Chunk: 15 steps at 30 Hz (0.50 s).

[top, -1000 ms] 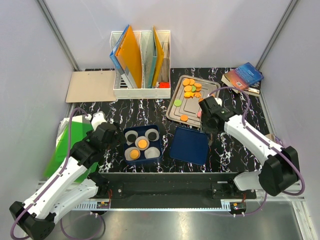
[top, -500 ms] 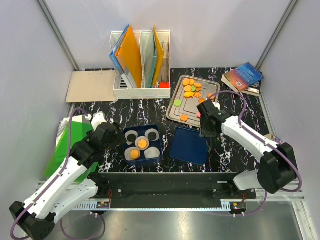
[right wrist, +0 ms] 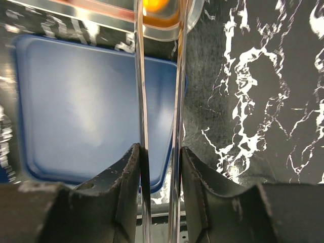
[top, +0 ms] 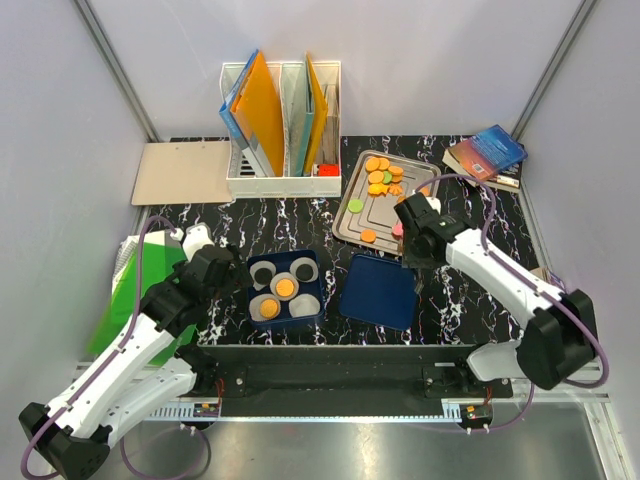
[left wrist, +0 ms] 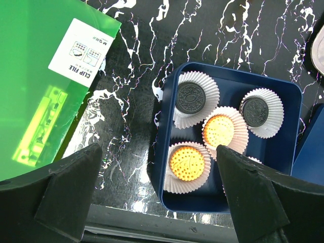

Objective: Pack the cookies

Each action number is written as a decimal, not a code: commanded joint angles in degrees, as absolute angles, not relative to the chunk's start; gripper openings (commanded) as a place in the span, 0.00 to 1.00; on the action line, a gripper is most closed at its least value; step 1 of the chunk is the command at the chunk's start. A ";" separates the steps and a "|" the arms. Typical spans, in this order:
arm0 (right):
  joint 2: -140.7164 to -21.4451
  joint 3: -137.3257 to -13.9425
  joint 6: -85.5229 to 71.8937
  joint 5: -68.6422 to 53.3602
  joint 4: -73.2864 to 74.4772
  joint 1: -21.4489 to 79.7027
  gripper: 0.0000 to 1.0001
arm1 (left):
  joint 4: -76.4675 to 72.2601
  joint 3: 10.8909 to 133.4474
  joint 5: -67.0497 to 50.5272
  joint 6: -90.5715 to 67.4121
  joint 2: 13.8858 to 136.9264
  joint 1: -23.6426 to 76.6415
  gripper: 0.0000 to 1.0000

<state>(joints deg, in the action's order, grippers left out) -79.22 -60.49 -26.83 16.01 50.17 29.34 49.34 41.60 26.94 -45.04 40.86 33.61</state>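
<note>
Several cookies (top: 380, 175), mostly orange, lie on a metal tray (top: 375, 212). A blue box (top: 318, 290) holds white paper cups; two hold orange cookies (left wrist: 188, 163) and two hold black ones (left wrist: 190, 97). My left gripper (left wrist: 157, 172) is open and empty above the box's near left corner (left wrist: 164, 147); it also shows in the top view (top: 215, 270). My right gripper (right wrist: 159, 152) is shut on metal tongs (right wrist: 140, 101). The tong arms reach an orange cookie (right wrist: 158, 6) at the tray's near rim; their tips are cut off. In the top view the right gripper (top: 415, 235) is by the tray's near right edge.
The box's blue lid (top: 378, 292) lies flat between box and right arm. A white file holder with folders (top: 280, 120), a clipboard (top: 182, 172) and books (top: 487, 152) are at the back. A green clip file (top: 130, 290) lies at the left.
My right gripper has shifted slightly left along the tray's near edge with the tongs. The left arm has not moved.
</note>
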 commanded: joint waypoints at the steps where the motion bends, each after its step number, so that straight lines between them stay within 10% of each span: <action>1: -72.96 -66.61 -27.77 18.98 53.69 31.89 0.35 | 47.11 41.66 26.45 -44.74 40.61 33.49 0.99; 15: -73.65 -75.85 -33.40 24.87 58.71 52.90 0.32 | 47.28 41.66 26.89 -44.91 40.69 33.40 0.99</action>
<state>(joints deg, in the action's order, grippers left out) -73.80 -71.92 -30.94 21.65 58.43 48.56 49.34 41.60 26.96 -45.06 40.86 33.61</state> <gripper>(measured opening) 0.382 0.987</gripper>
